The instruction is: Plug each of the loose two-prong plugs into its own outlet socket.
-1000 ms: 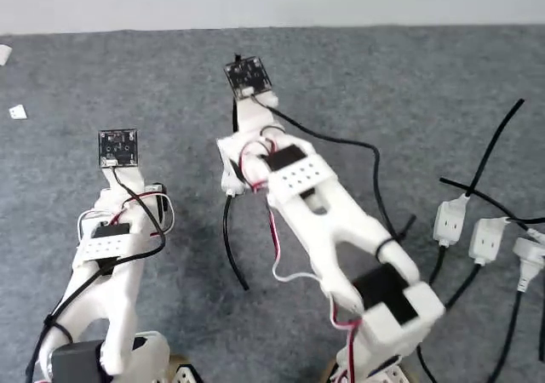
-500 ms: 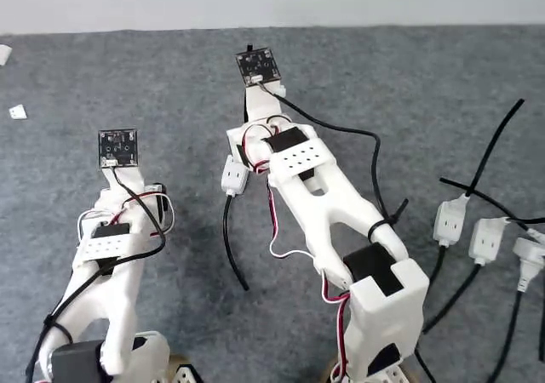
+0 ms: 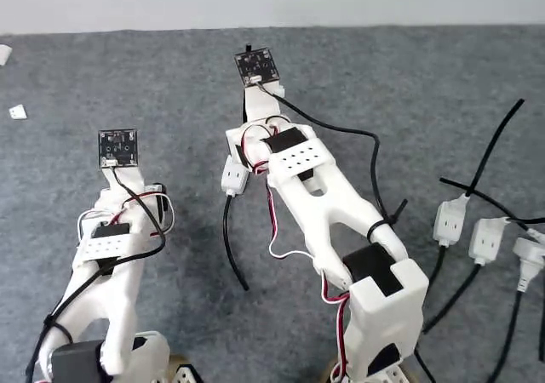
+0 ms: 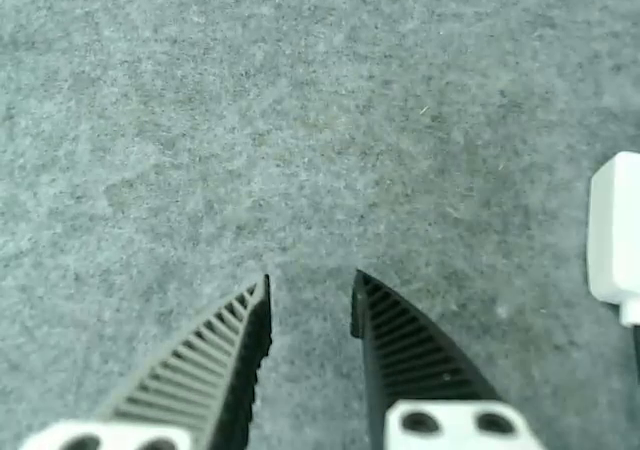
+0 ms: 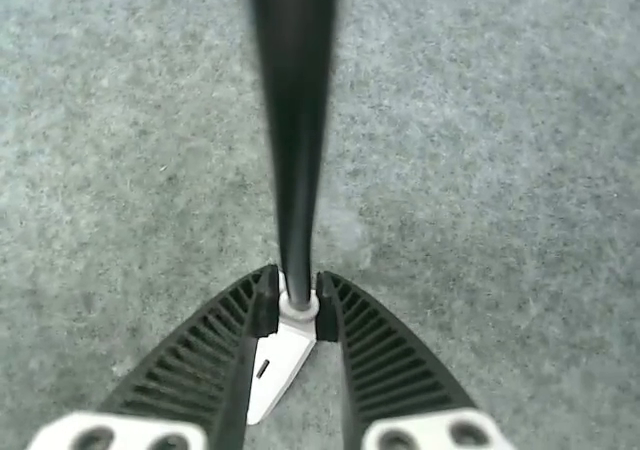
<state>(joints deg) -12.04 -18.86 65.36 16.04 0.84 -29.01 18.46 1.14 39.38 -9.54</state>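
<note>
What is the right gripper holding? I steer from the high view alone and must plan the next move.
Observer: The right gripper is shut on a white plug; its black cord leads away from the jaws.
Operator: And the left one, is it free to pick something up?
Observer: The left gripper is open above the grey carpet, with nothing between its jaws.
</note>
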